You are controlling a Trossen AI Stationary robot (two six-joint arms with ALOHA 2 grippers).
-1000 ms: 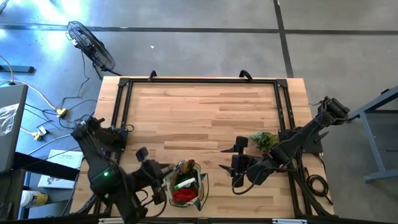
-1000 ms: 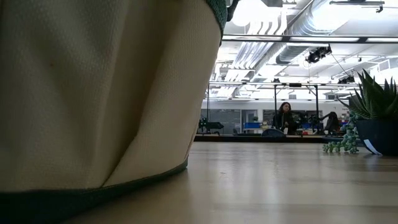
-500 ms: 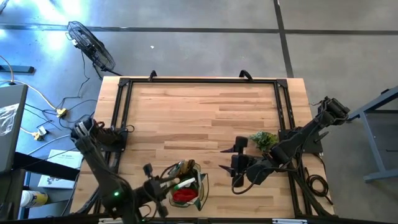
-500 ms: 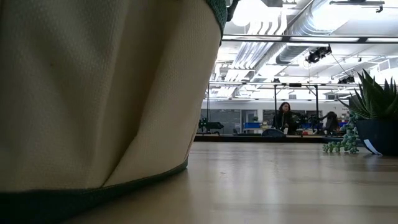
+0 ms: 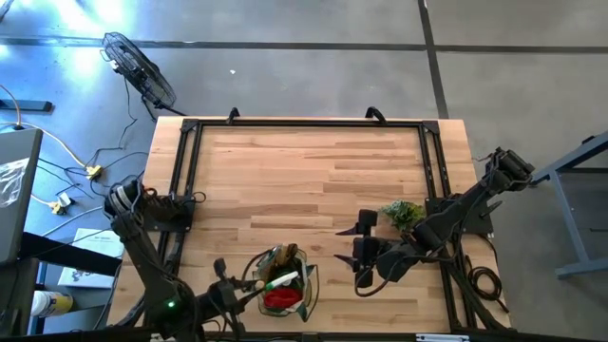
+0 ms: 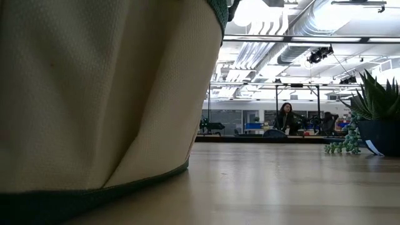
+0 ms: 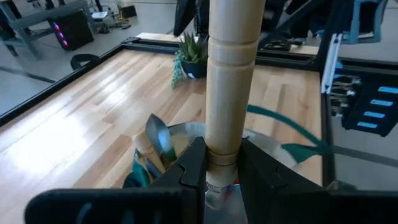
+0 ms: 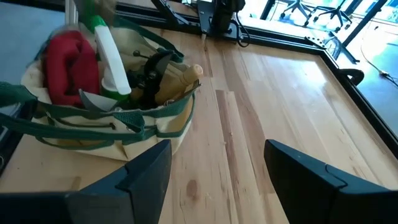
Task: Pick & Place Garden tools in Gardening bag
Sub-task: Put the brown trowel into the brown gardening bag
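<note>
The left pincer (image 7: 222, 165) sits at the desk's near edge, fingers clamped on the smooth, round pale-wood handle of a trowel (image 7: 231, 81); its metal end looks to be going down into the tan canvas gardening bag with dark green trim (image 5: 306, 285) just ahead of it. Already inside the bag, ahead of the right pincer (image 8: 214, 168), are a soft red cloth item (image 8: 69, 62), a bright green and white plastic tool (image 8: 107, 50), dark-handled pruners (image 8: 149, 74) and another wooden handle (image 8: 180, 78). That pincer hangs wide and empty. No tools lie loose on the planked wooden desk (image 5: 304, 171); releasing this trowel seems the only step left.
</note>
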